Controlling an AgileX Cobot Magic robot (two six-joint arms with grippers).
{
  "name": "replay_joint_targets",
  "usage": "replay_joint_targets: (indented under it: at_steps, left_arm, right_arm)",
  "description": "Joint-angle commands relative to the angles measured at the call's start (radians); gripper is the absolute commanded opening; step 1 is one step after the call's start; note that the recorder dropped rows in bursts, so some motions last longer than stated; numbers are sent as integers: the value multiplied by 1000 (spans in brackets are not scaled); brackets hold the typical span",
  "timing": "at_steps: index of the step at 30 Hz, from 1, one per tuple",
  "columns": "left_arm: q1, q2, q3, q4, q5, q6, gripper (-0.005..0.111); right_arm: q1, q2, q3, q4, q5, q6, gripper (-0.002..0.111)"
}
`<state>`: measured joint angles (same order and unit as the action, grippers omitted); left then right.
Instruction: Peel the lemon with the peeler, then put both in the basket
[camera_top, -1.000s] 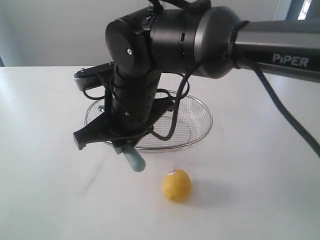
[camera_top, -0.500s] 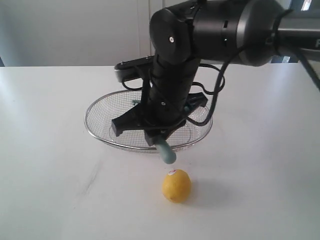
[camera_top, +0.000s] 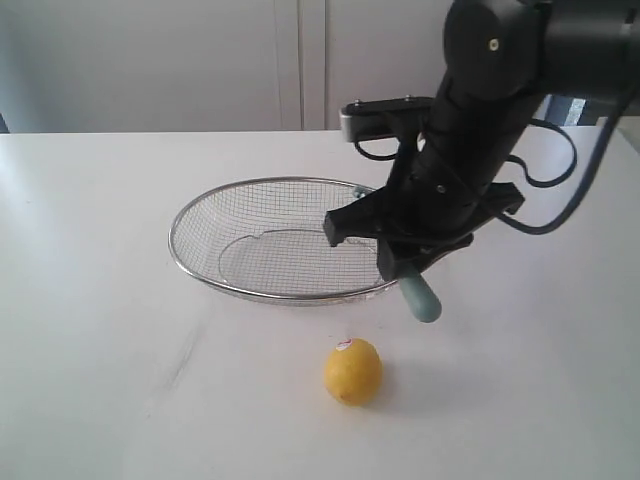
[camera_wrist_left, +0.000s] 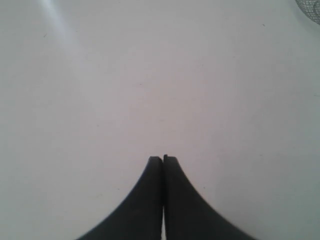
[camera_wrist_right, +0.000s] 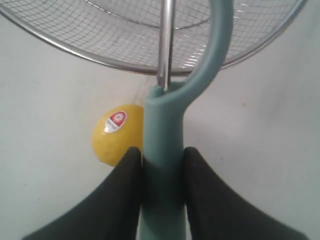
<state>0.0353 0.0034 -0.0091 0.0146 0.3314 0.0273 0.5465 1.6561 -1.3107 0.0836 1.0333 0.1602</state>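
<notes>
Your right gripper (camera_wrist_right: 162, 150) clamps the peeler (camera_wrist_right: 165, 120) near the lemon (camera_top: 352, 371), which lies whole on the table (camera_top: 100, 380) beside the basket (camera_top: 200, 272), your left gripper (camera_wrist_left: 163, 159) is pressed together on nothing, and peeling and basketing both remain.

White matte tabletop (camera_top: 90, 330); pale grey wall (camera_top: 140, 60) behind, vertical seams.

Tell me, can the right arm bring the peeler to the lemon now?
Probably yes: the right claw grips the peeler close to the lemon, nothing stands between them, and the basket lies aside.
</notes>
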Motion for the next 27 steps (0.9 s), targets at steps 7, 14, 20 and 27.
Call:
replay_joint_targets:
  at_steps: [7,14,20,27]
  left_arm:
    - [3,-3,9,-3,2,0,0]
    - [3,-3,9,-3,2,0,0]
    - [3,-3,9,-3,2,0,0]
    - [3,-3,9,-3,2,0,0]
  right_arm:
    - [-111,-122,117,13,1,-44,0]
    - [-118,-141,148,16,10,-51,0]
    - [-118,-141,148,16,8,-51,0]
    - [-118,-141,148,-3,19,-51,0]
